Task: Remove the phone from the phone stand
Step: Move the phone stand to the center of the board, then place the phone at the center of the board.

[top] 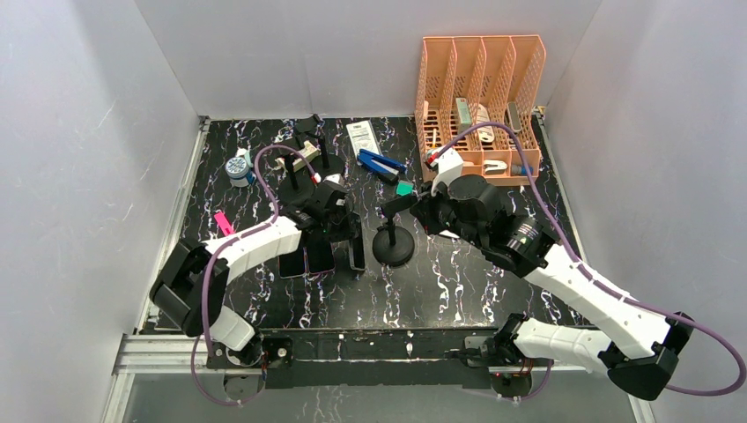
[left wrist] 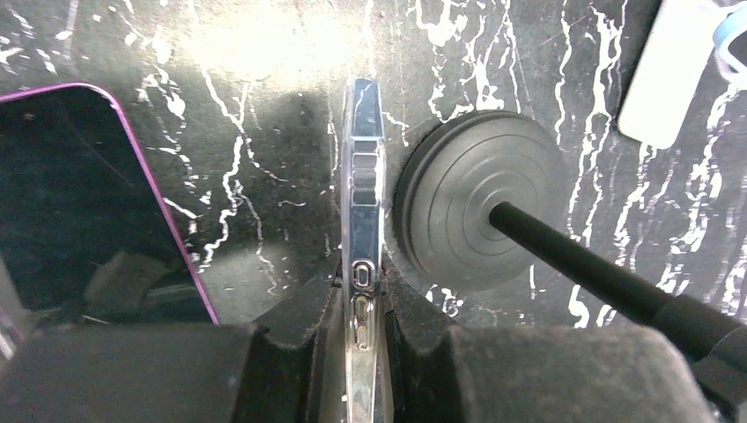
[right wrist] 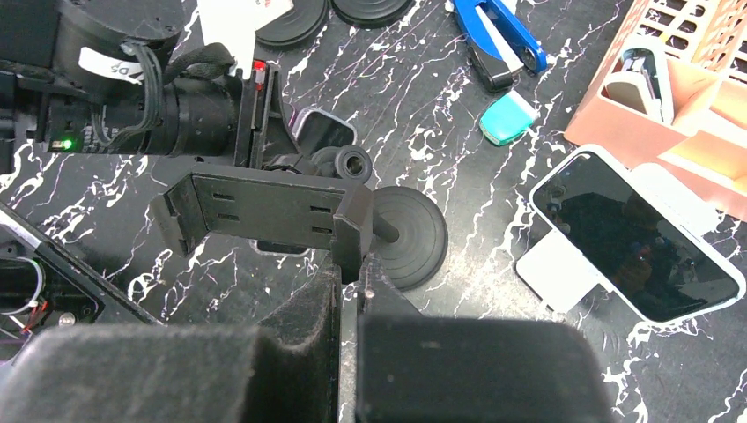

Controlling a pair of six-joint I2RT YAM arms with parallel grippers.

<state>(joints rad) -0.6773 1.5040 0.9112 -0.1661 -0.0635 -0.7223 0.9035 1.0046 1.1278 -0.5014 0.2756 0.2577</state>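
Note:
The phone (left wrist: 364, 176), in a clear case, stands edge-on just left of the phone stand's round black base (left wrist: 480, 211). My left gripper (left wrist: 364, 295) is shut on the phone's lower part, one finger on each face. From above, the phone (top: 357, 253) hangs under the left gripper (top: 343, 233), beside the stand (top: 393, 247). The stand's clamp holder (right wrist: 264, 207) is empty. My right gripper (right wrist: 357, 278) is shut at the holder's right end, its tips on either side of that edge. The stand's base (right wrist: 407, 236) sits just beyond it.
A purple-edged phone (left wrist: 79, 194) lies flat left of the held one. A white phone (right wrist: 634, 233) lies to the right, near the orange file organizer (top: 480, 106). A blue stapler (top: 380, 165), a teal eraser (right wrist: 508, 119) and other black stands (top: 295, 181) sit farther back.

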